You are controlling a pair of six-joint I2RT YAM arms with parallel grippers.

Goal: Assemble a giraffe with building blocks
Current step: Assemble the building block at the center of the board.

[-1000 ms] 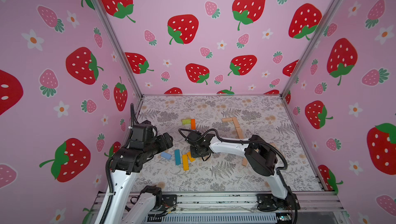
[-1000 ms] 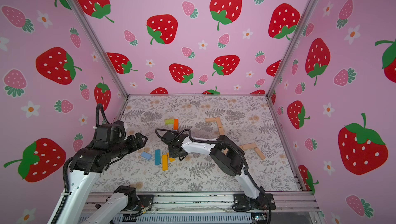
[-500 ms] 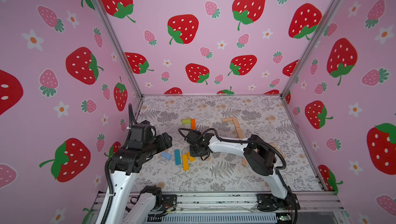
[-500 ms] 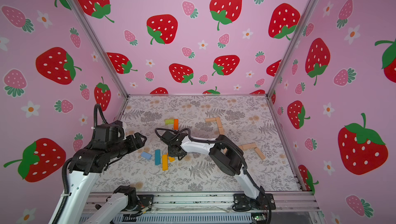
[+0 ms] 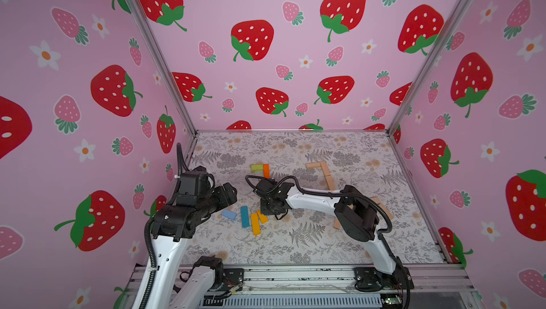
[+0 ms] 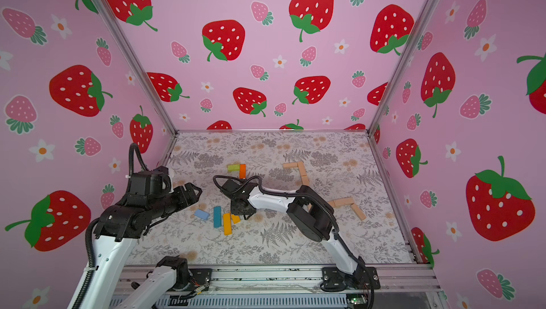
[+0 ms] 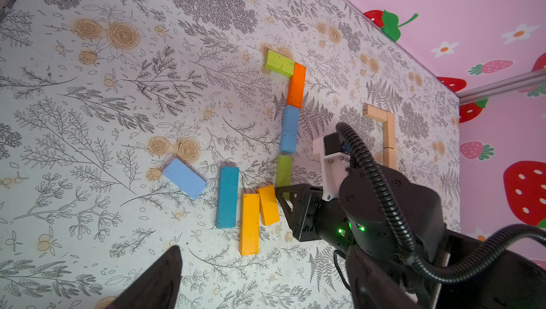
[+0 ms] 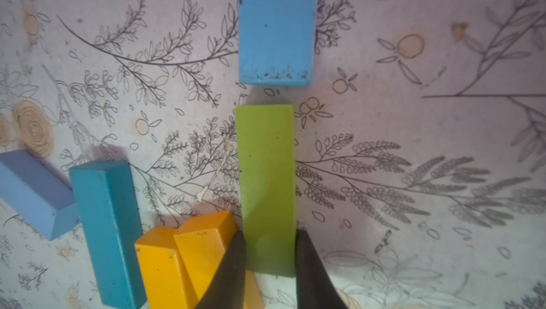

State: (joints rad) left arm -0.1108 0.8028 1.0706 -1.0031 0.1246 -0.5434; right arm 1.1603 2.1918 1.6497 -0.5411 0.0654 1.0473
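right gripper [image 8: 270, 251] is clamped narrow on the near end of a green block [image 8: 266, 174], one finger [image 8: 230, 266] on each long side. the block lies flat on the floral table [image 5: 295, 248], in line with a blue block [image 8: 276, 26], with a small gap between their ends. in the left wrist view the line runs lime block [image 7: 280, 62], orange block [image 7: 296, 85], blue, then green. the lime one lies crosswise at the far end, touching orange. loose pieces just beside the gripper: short yellow block [image 7: 268, 205] against a long yellow block [image 7: 249, 224], teal block [image 7: 227, 197] next to that, light blue block [image 7: 184, 178] apart and angled. the short yellow one sits right up against a finger, contact not clear. tan blocks [image 5: 322, 168] form an L further back, and a second tan group [image 6: 348, 204] lies by the right arm's elbow. left gripper [image 6: 192, 192] is spread wide and empty, hovering over the table's left side near the light blue block.
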